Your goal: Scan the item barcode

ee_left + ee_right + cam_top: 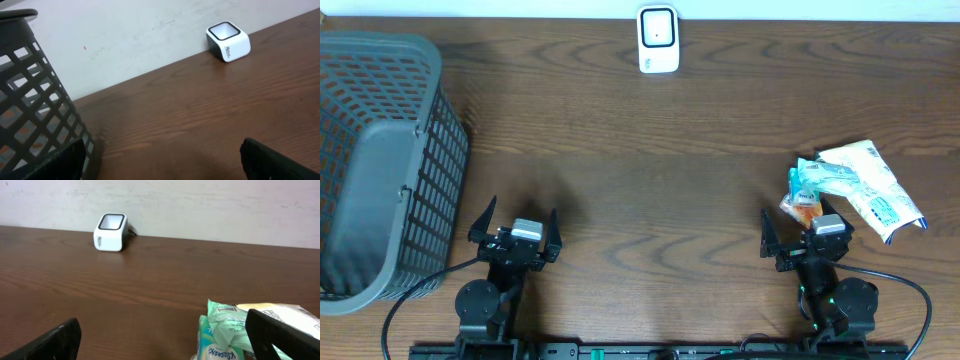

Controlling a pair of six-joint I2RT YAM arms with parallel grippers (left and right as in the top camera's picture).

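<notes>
The teal packet (825, 177), overlapping a white printed bag (873, 190), lies far to the right of the barcode scanner (658, 39) and nearer the robot. It sits just ahead of the right gripper (807, 222), its long axis crosswise to that gripper's reach. Both grippers are spread wide and empty; the left gripper (520, 215) sits to the scanner's other side, so the right arm is nearer.
</notes>
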